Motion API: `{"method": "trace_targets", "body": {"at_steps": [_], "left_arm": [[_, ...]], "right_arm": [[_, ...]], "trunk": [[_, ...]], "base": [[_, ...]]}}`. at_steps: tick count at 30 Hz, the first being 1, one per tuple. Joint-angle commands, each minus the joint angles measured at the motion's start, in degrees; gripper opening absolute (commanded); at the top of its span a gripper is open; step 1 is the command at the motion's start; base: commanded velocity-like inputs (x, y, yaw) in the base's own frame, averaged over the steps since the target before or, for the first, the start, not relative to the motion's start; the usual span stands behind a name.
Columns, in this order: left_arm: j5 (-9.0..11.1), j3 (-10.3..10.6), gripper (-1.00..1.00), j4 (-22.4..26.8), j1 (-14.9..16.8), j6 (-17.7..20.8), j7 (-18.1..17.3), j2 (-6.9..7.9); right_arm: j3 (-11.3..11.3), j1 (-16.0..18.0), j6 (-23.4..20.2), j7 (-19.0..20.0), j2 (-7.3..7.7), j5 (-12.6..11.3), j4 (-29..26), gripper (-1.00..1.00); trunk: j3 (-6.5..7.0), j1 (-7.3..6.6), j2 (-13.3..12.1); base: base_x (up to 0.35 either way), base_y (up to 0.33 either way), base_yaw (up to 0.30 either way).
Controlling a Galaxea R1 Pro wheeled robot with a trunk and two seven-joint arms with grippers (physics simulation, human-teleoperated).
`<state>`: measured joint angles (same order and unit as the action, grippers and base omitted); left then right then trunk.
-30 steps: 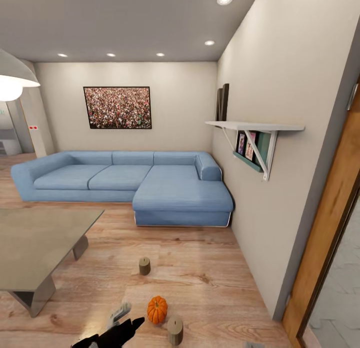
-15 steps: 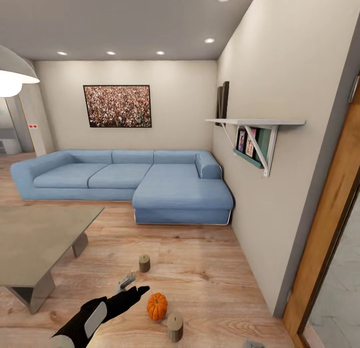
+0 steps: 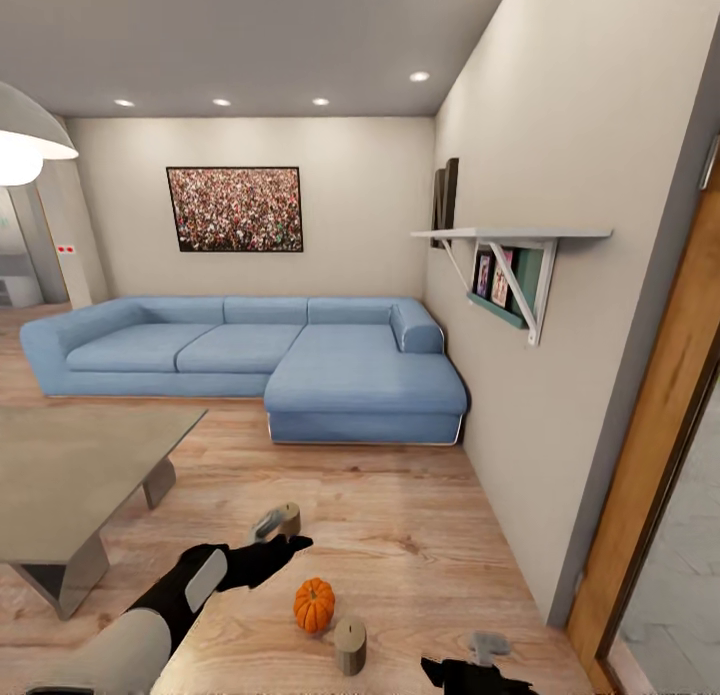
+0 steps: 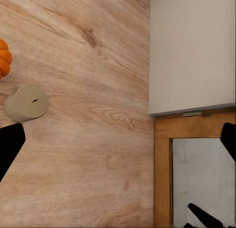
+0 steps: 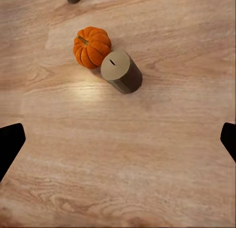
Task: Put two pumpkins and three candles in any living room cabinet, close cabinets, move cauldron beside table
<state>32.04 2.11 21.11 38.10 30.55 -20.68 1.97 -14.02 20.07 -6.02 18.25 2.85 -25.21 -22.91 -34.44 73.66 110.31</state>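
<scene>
The table (image 3: 70, 475) is sitting at my left. My left gripper (image 3: 275, 535) is hovering wide open and empty above the floor (image 3: 420, 535), near one candle (image 3: 290, 518). The pumpkin (image 3: 314, 605) is resting just beside another candle (image 3: 350, 645). My right gripper (image 3: 480, 665) is hanging open and empty too.

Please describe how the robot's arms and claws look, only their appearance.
The left arm has a pale grey shell, then a glossy black wrist with a grey panel. Its left claw has black and grey fingers. The right claw is likewise black with a grey finger. No cables or markings show.
</scene>
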Motion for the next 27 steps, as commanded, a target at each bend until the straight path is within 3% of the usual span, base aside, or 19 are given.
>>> {"method": "trace_targets", "body": {"at_steps": [1,3,8,14,17,18,21,23,27], "left_arm": [[0.39,0.23,1.00,-0.27,0.69,1.13,0.02,0.01],[0.39,0.17,1.00,-0.73,2.00,2.59,0.02,0.02],[0.41,0.03,1.00,-1.03,4.34,5.56,0.06,0.05],[0.46,-0.04,1.00,-1.07,4.89,8.06,0.33,0.20],[0.48,-0.07,1.00,-1.01,5.29,10.53,0.48,0.28],[0.48,-0.08,1.00,-1.05,6.65,12.64,0.54,0.31],[0.52,-0.08,1.00,-1.06,6.90,13.50,0.55,0.37],[0.55,-0.13,1.00,-1.07,7.03,14.49,0.53,0.47],[0.56,-0.16,1.00,-1.03,7.07,14.93,0.16,0.71]], "right_arm": [[-0.19,0.17,-3.14,0.05,0.05,-0.53,-0.41,1.00],[-0.16,1.15,-8.27,0.06,0.05,-0.57,-1.82,1.00],[-0.13,3.46,-13.36,-0.03,0.05,-0.70,-7.60,1.00],[0.38,4.37,-20.19,-0.03,0.11,-0.72,-13.95,1.00],[2.12,4.52,-23.18,-0.03,0.18,-0.72,-16.95,1.00],[5.03,4.61,-27.13,-0.05,0.22,-0.72,-21.94,1.00],[5.70,4.67,-31.34,-0.05,0.23,-0.72,-25.53,1.00],[6.07,4.68,-37.22,-0.05,0.23,-0.72,-29.55,1.00],[6.00,4.69,-39.96,-0.05,0.16,-0.72,-30.88,1.00]], "trunk": [[-0.25,0.22,0.45],[-0.61,0.66,1.25],[-1.51,1.76,3.25],[-2.58,3.07,5.66],[-3.12,3.73,6.86],[-3.30,3.95,7.26],[-3.84,4.61,8.47],[-4.20,5.05,9.27],[-4.92,5.93,10.87]], "base": [[0.000,0.000,0.000],[0.000,0.000,0.000],[0.000,0.000,0.000],[0.000,0.000,0.000],[0.000,0.000,0.000],[0.000,0.000,0.000],[0.000,0.000,0.000],[0.000,0.000,0.000],[0.000,0.000,0.000]]}}
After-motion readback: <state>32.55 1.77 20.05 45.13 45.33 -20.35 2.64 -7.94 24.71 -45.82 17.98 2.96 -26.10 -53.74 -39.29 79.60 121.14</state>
